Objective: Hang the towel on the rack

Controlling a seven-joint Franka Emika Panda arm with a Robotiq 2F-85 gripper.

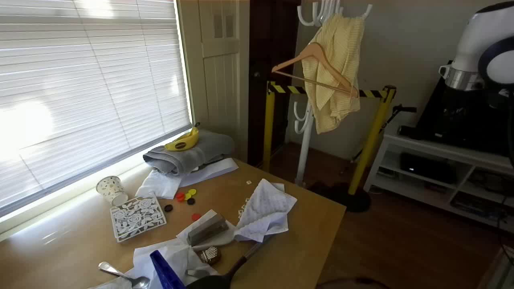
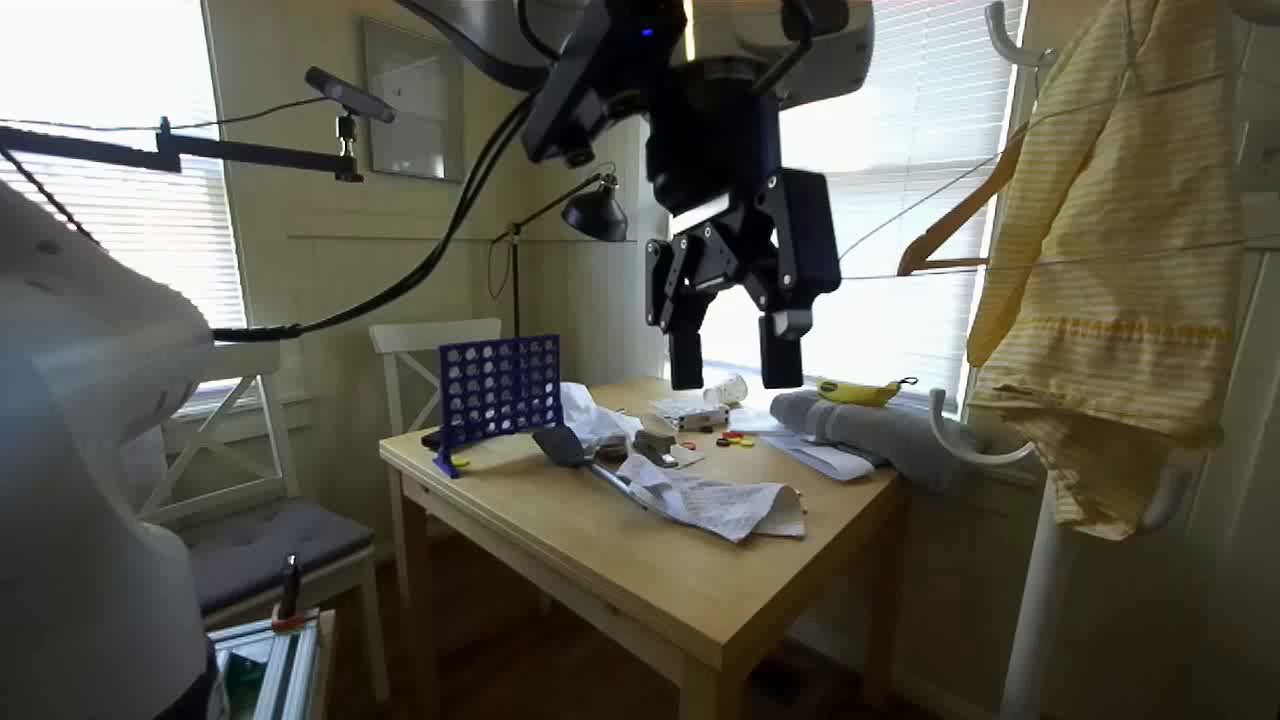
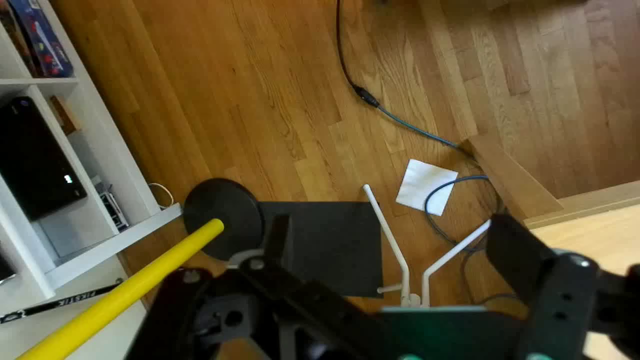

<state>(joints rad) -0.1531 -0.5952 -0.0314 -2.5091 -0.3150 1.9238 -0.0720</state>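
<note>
If adjusting that towel (image 2: 1120, 290) on the rack (image 1: 304, 148), pinch its top fold; probably light, floppy. Got empty gripper (image 2: 734, 372), jaws apart.

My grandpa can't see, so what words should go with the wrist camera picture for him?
The robot's open gripper hangs over a wooden floor, and through the gap between its jaws two white rack prongs show. At left are a yellow post and white shelves; at right, a cable, a white square and a wooden table.

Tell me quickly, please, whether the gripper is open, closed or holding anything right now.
Gripper: open, with nothing held between its spread jaws.
</note>
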